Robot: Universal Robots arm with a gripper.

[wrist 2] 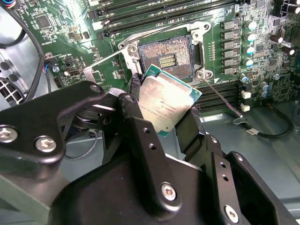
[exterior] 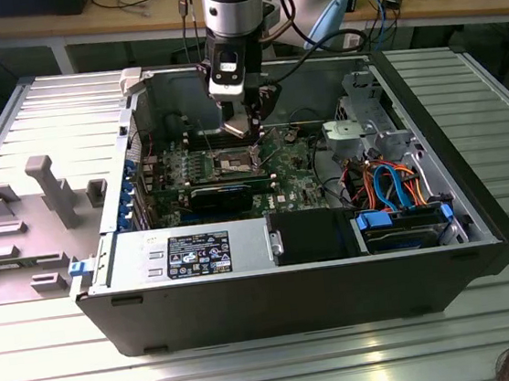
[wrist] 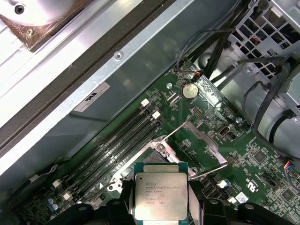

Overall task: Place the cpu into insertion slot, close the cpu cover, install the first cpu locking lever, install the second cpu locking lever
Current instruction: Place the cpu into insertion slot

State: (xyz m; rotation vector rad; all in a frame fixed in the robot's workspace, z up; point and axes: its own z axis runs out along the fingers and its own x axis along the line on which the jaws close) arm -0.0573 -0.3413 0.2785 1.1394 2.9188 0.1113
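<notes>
While poised just above the insertion slot [wrist 2: 168, 57] | hand [wrist 2: 164, 107] clamps the cpu [wrist 2: 171, 96] by its edges

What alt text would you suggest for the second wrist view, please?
The hand holds the silver-topped cpu by two opposite edges, close to the empty insertion slot on the green motherboard; the chip is not yet seated.

cpu [wrist: 161, 194] top: rows of fine print, not clearly legible | black label [exterior: 199, 254] on silver power supply box [exterior: 138, 259]: white print and symbols, too small to tell | white sticker [wrist: 91, 97] on chassis wall [wrist: 140, 79]: dark marks, unreadable
</notes>
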